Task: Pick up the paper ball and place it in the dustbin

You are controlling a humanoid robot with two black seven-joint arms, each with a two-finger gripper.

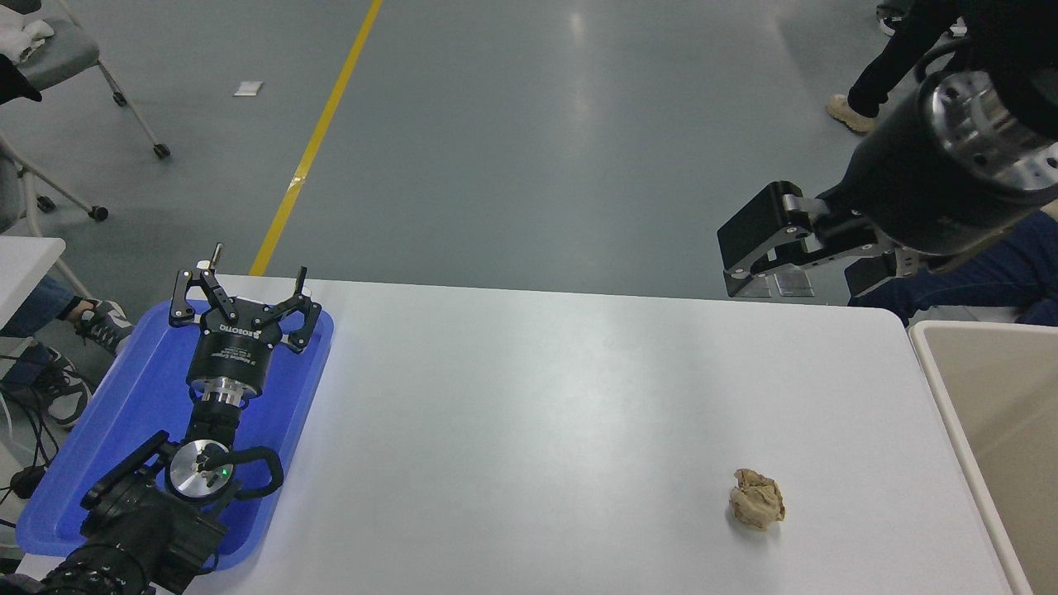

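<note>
The tan-brown crumpled paper ball (756, 498) lies on the white table (537, 413) near its front right. The beige dustbin (950, 413) stands at the table's right edge, only partly in the picture. My right gripper (806, 281) is open and empty. It hangs high over the table's far right corner, well behind the ball and to the left of the bin. My left gripper (244, 302) is open and empty, parked over the blue tray (99, 446) at the lower left.
A person's dark trouser legs and shoe (855, 111) are at the top right, and blue-trousered legs (992, 273) lie behind my right arm. A wheeled chair (74, 58) and someone's shoes (103, 324) are at the left. A yellow floor line (318, 136) runs beyond the table.
</note>
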